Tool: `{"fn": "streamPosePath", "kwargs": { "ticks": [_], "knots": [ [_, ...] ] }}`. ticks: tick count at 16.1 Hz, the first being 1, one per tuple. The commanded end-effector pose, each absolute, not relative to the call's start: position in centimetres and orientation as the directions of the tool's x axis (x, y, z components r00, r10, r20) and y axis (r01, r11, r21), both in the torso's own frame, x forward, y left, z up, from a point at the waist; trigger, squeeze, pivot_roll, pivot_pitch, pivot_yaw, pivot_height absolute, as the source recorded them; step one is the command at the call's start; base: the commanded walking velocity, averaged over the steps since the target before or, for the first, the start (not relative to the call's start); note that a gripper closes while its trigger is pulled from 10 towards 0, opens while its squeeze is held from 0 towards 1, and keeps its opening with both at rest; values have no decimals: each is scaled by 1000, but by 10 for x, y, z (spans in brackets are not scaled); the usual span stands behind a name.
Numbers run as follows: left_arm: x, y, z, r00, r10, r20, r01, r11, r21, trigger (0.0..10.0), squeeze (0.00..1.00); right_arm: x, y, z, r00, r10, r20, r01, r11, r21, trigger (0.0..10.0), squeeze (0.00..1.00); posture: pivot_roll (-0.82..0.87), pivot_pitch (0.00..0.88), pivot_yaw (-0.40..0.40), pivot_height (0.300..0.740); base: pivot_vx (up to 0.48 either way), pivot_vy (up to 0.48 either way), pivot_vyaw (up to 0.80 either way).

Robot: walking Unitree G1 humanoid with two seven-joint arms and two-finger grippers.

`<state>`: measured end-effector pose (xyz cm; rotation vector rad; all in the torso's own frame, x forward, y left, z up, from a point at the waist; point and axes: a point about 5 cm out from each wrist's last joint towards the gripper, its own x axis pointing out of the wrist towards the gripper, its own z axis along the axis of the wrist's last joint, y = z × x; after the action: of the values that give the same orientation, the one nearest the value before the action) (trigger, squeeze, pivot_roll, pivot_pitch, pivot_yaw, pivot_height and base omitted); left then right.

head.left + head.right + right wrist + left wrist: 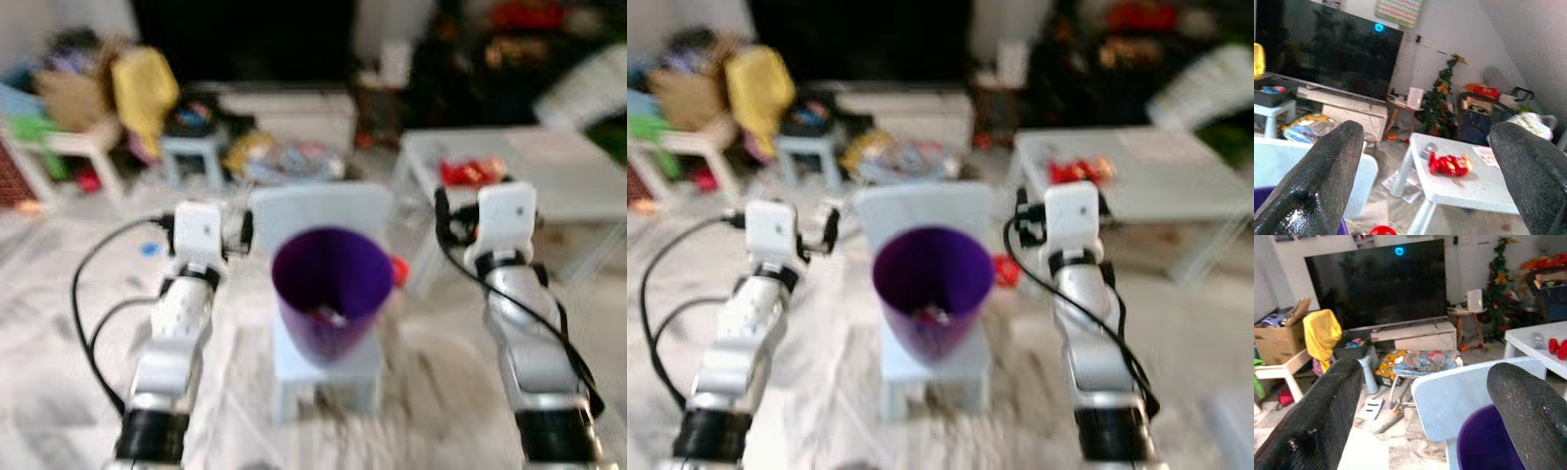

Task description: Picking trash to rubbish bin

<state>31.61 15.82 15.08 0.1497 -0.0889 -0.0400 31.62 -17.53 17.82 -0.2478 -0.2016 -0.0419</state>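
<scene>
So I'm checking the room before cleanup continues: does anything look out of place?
Yes: the purple bin stands on a small pale blue chair, not the floor, and litter lies before the TV stand.

**A Busy Living Room**

A big black TV (1378,284) stands on a low white stand (1415,335) by the back wall. Beside it is a small Christmas tree (1498,289). A cardboard box (1281,335) sits next to a yellow cloth (1322,333). A light blue chair (318,215) stands in the middle of the pale floor (59,323). A white table (1469,183) has a red toy (1449,164) on top. A small red thing (1382,230) lies on the floor near the table.
</scene>
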Motion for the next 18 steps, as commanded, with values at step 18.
{"fn": "streamPosePath", "kwargs": {
  "ticks": [18],
  "knots": [
    [320, 150, 155, 994, -45, 100, 32, 991, 130, 10000, 0, 322, -178, 193, 969, -7, 246, 70, 967, -247, 10000, 0, -51, 6, -12, 740, -277, 0, 0]
  ]
}}
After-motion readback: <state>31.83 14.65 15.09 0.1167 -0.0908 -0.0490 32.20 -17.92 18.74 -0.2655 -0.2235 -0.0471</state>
